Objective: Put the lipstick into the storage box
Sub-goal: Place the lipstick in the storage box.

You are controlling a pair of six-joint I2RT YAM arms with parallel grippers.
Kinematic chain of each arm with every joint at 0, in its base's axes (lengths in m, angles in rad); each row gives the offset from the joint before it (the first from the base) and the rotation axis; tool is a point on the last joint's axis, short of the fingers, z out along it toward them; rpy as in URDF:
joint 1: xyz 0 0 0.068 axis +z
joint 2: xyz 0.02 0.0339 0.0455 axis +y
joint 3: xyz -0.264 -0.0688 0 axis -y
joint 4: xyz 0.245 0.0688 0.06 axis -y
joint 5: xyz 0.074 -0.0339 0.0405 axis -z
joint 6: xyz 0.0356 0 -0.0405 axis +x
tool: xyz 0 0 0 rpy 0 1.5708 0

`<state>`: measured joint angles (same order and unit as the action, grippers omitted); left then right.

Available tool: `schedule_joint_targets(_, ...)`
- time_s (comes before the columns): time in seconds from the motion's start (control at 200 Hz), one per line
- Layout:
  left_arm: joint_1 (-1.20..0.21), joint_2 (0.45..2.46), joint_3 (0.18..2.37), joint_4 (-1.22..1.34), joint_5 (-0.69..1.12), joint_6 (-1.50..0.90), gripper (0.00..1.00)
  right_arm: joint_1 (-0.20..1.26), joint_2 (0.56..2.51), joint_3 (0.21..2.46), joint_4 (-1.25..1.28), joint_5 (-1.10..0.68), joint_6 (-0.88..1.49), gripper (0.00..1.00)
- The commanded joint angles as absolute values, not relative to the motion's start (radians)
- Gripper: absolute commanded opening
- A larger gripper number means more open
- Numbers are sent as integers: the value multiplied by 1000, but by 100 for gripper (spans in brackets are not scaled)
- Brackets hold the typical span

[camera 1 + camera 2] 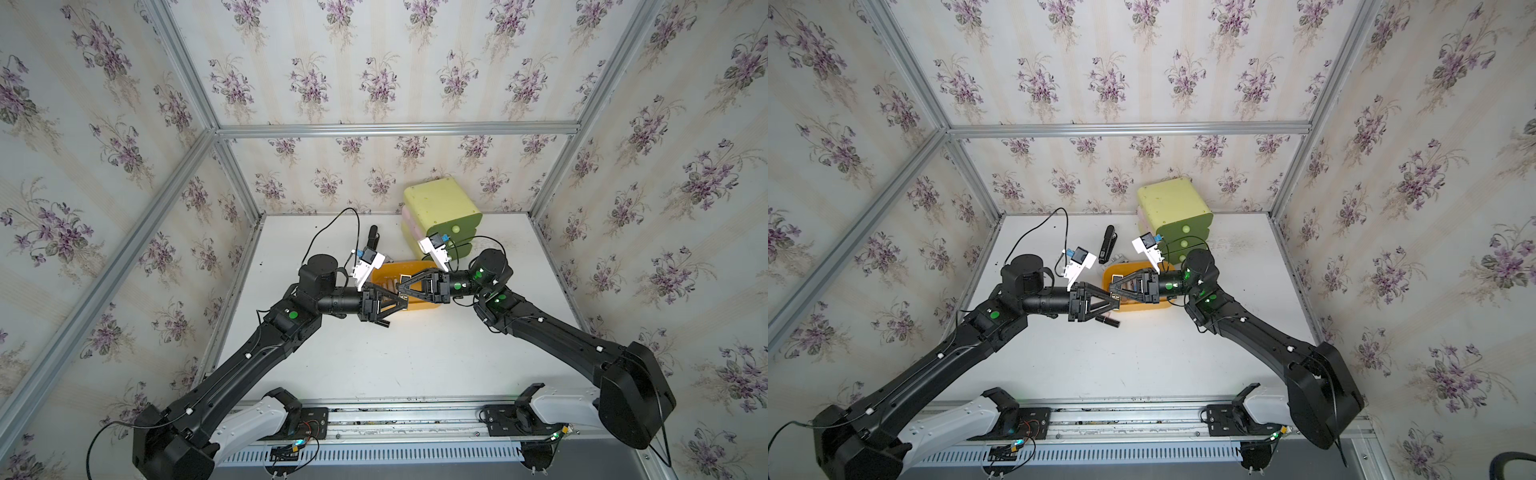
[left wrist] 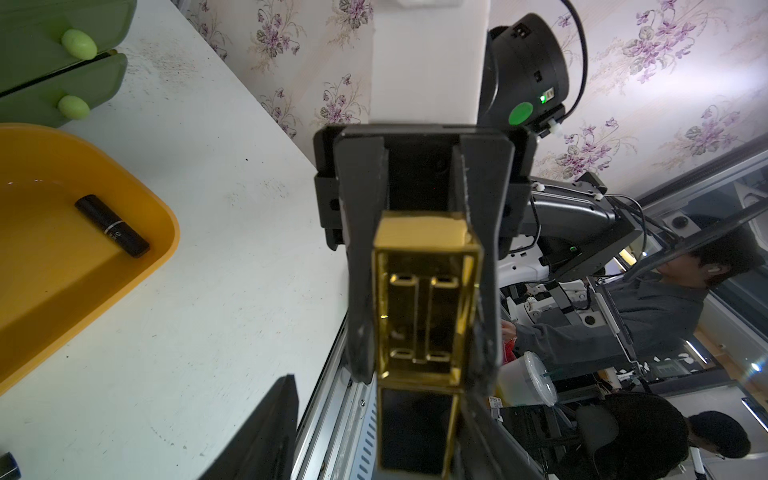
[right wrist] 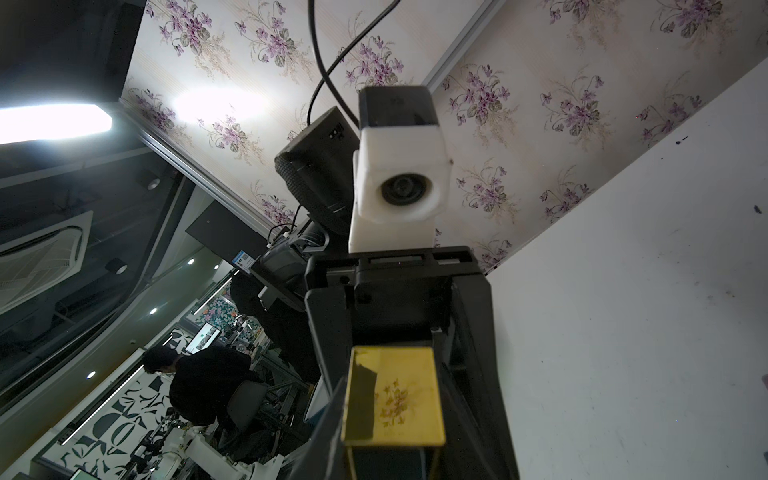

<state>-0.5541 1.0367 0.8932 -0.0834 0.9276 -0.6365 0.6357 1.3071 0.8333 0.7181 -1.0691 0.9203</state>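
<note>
Square mirror-gold lipstick | clamped by right end effector | left end effector parted | rounded orange storage box

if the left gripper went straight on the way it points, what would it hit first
Most likely the square mirror-gold lipstick case, clamped crosswise in the right gripper, which faces the left gripper tip to tip. Exact gap unclear.

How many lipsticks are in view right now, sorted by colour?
Gold: 1, the gold lipstick, gripped by the right pincer.
Black: 2, a black lipstick lying in the tray and a black tube on the table near the tray, seemingly a lipstick.
Total: 3.
</note>
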Motion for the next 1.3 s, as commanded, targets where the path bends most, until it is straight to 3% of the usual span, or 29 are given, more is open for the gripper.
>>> schedule_joint_targets(0.0,-542,1025,906,-87,918,-625,70,638,1304,834,721,-1067,909,20)
schedule_joint_targets(0.115,-521,999,934,-142,898,-584,85,638,1308,845,678,-1057,886,20)
schedule_joint_targets(0.25,-496,916,968,-307,728,-478,100,629,1315,892,493,-1021,784,18)
schedule_joint_targets(0.395,-477,810,965,-493,420,-413,100,602,1348,989,173,-918,620,17)
schedule_joint_targets(0.549,-471,814,961,-656,269,-385,100,572,1438,1131,-159,-706,461,16)
schedule_joint_targets(0.819,-471,830,909,-722,198,-381,100,559,1644,1332,-411,-444,298,15)
schedule_joint_targets(1.294,-471,879,846,-747,199,-329,100,552,1913,1496,-509,-281,223,15)
